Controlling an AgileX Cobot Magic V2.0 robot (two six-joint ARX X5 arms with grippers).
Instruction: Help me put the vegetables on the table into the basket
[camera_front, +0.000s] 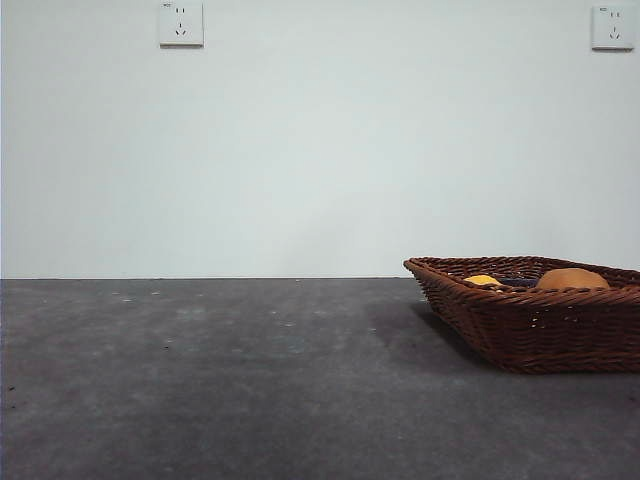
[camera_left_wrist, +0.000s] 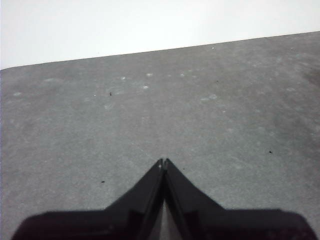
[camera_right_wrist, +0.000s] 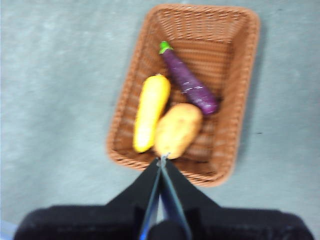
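The brown wicker basket (camera_front: 530, 320) stands on the dark grey table (camera_front: 220, 380) at the right of the front view. Inside the basket (camera_right_wrist: 235, 65) lie the yellow corn cob (camera_right_wrist: 151, 111), the orange-brown tuber (camera_right_wrist: 178, 129) and the purple eggplant (camera_right_wrist: 189, 80). From the front only the tops of the corn (camera_front: 483, 281), the tuber and the eggplant show above the rim. My right gripper (camera_right_wrist: 162, 161) hangs high above the basket's near rim, shut and empty. My left gripper (camera_left_wrist: 163, 162) is shut over bare table (camera_left_wrist: 150, 115), holding nothing.
A white wall rises behind the table's far edge, with two sockets (camera_front: 181, 23) (camera_front: 612, 27) high on it. Neither arm shows in the front view.
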